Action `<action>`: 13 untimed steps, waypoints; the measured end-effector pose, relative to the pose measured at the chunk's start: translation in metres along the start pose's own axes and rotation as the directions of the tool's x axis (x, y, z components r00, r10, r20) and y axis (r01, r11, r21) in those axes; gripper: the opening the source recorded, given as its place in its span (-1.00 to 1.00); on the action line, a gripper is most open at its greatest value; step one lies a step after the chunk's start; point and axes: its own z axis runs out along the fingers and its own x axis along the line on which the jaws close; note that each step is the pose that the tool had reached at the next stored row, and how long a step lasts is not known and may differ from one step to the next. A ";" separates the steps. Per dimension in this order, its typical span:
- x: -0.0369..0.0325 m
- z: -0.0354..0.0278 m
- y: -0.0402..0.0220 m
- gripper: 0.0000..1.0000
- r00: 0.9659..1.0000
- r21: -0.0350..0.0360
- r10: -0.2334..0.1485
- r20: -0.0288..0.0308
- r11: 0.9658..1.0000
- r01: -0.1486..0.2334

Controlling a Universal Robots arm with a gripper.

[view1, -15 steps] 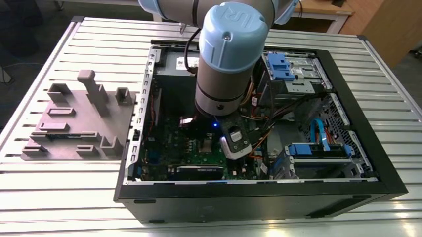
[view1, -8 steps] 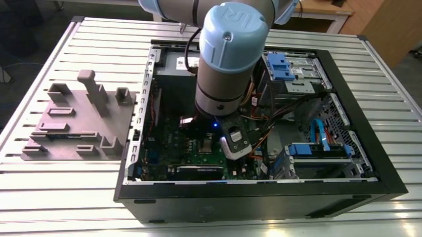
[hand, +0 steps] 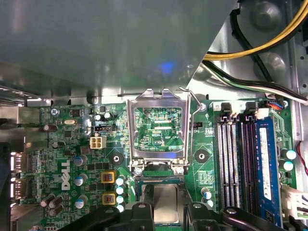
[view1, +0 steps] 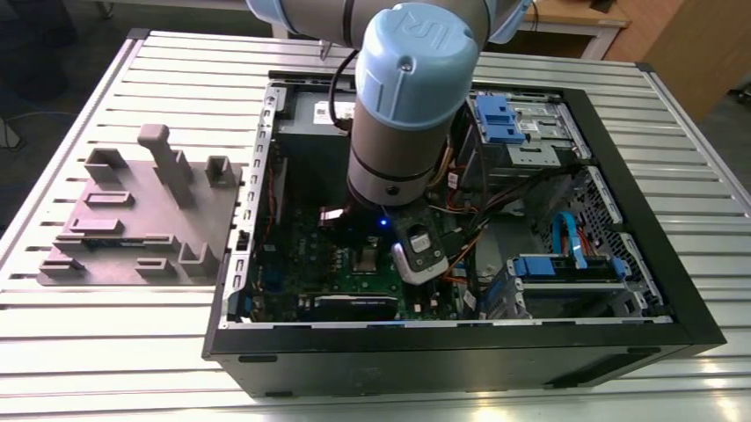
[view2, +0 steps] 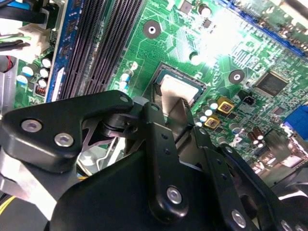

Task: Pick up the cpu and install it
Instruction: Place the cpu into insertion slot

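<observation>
first wrist view: cpu cut off at the view's edge, its sides under the gripper | second wrist view: gripper links cover the near side of the cpu; glare blanks the motherboard beyond the cpu | exterior view: arm covers the motherboard's middle

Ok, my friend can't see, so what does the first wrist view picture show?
A green motherboard seen close up, with the silvery square cpu sitting in its socket, the black tool right at it. The socket's metal cover frame is flipped open beside it, and long black memory slots run nearby, one holding a blue stick.
</observation>
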 end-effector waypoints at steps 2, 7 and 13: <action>-0.0007 -0.0002 0.0000 -0.39 1.000 0.000 0.000 0.000 1.000 0.000; -0.0039 -0.0003 0.0002 -0.39 1.000 0.000 0.000 0.000 1.000 0.000; -0.0040 -0.0019 0.0004 -0.39 1.000 0.000 0.000 0.000 1.000 0.000</action>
